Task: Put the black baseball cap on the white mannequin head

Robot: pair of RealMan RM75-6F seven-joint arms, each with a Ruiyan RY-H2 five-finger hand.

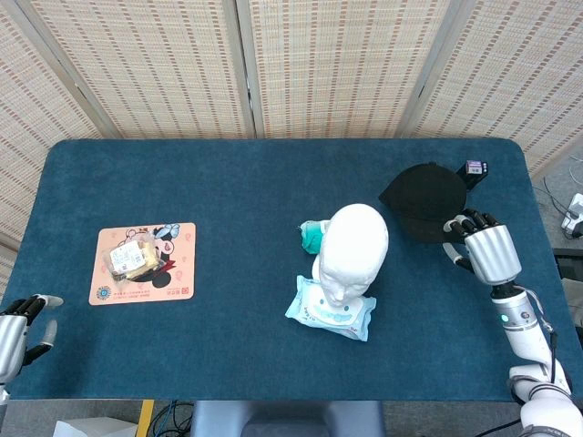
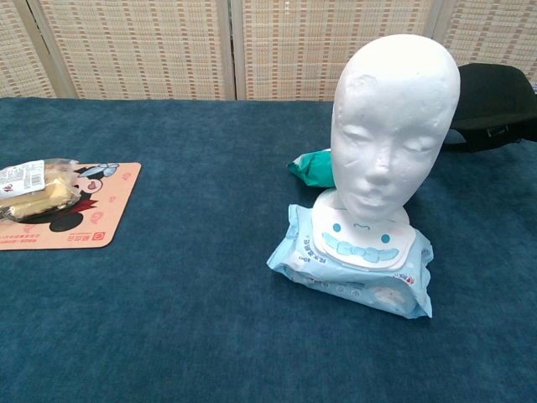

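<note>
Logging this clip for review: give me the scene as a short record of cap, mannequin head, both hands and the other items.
cap: black baseball cap on the table, far right
mannequin head: white mannequin head upright on a wipes pack, bare
right hand: beside the cap's near edge, holding nothing
left hand: near left table corner, empty
other: snack packet on cartoon mat; green item behind the head
</note>
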